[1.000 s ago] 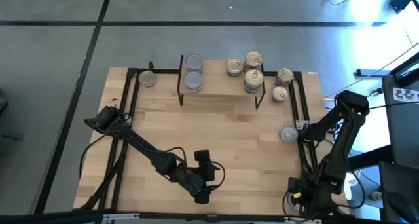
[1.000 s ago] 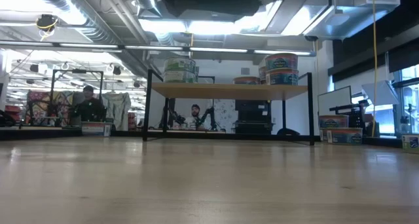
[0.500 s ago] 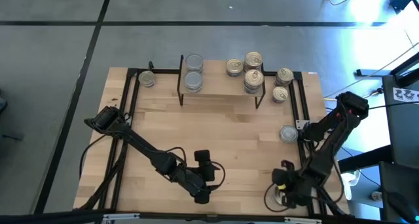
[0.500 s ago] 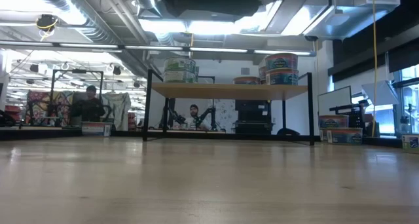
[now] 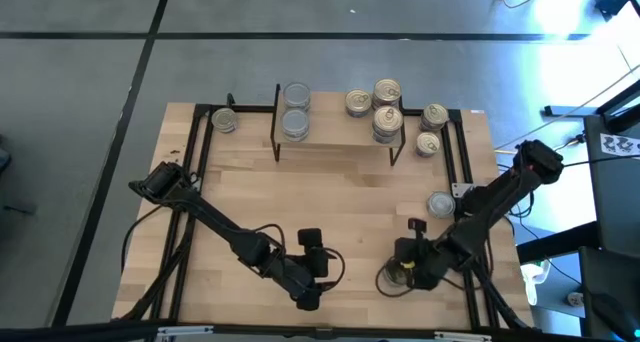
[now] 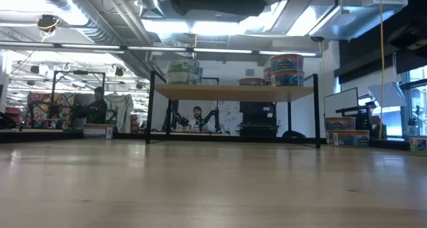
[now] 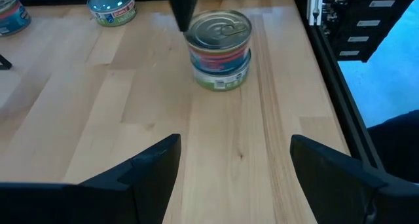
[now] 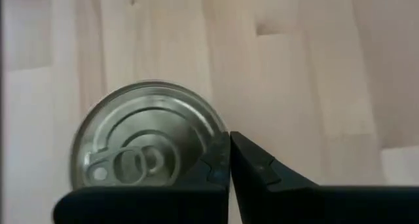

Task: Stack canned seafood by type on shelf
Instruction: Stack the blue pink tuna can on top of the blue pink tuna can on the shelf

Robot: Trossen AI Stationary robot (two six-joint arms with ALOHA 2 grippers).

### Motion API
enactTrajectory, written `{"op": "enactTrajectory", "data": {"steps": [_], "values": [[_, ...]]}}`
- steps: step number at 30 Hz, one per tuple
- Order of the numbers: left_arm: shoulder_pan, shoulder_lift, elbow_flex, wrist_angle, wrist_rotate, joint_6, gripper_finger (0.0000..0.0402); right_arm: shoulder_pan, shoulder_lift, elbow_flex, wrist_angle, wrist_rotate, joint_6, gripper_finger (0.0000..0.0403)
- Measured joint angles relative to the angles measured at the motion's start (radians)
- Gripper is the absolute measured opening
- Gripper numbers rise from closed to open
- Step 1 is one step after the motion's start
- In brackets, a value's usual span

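A gold pull-ring can (image 5: 397,275) stands upright on another can near the front edge; it also shows in the left wrist view (image 7: 219,50) and the right wrist view (image 8: 147,142). My right gripper (image 5: 408,265) is shut, its tips at the can's right side. My left gripper (image 5: 318,267) is open and empty, left of that can, its fingers (image 7: 157,165) wide apart. The shelf (image 5: 335,134) stands at the far edge with two silver-lidded cans (image 5: 296,110) on its left part and three gold-lidded cans (image 5: 380,104) on its right part. My right gripper has its shut fingertips (image 8: 226,152) against the can's rim (image 8: 211,135), on the side toward the table's right edge. The fingers come from above, pointing down. The can stands upright on a green-labelled can, which stands on the table.
One can (image 5: 224,121) stands on the table left of the shelf, two cans (image 5: 431,128) stand right of it, and one can (image 5: 441,203) is by the right rail. Black frame rails (image 5: 462,172) run along both sides. The low view shows the shelf (image 6: 233,91) and people in the room beyond.
My right gripper has gone from the front right corner toward the table's left edge and a little toward the far edge. The gold-lidded can and the can under it have slid along the table with it, staying upright.
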State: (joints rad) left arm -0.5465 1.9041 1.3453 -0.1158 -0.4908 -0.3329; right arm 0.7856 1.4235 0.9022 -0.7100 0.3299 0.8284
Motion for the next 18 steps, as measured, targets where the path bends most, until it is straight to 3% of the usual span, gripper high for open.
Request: {"op": "enactTrajectory", "data": {"steps": [7,13,18], "values": [[-0.002,0.0,0.0,0.001,0.0,-0.067,0.0285,0.048,-0.111,-0.001,-0.073,-0.046,0.062,0.0014],[0.017,0.001,0.0,0.042,0.0,-0.084,0.0285,0.227,-0.157,-0.001,-0.147,-0.053,0.364,0.0014],[0.047,0.051,0.001,0.135,0.011,-0.076,0.0285,0.331,-0.119,-0.038,-0.106,-0.048,0.506,0.0028]]}}
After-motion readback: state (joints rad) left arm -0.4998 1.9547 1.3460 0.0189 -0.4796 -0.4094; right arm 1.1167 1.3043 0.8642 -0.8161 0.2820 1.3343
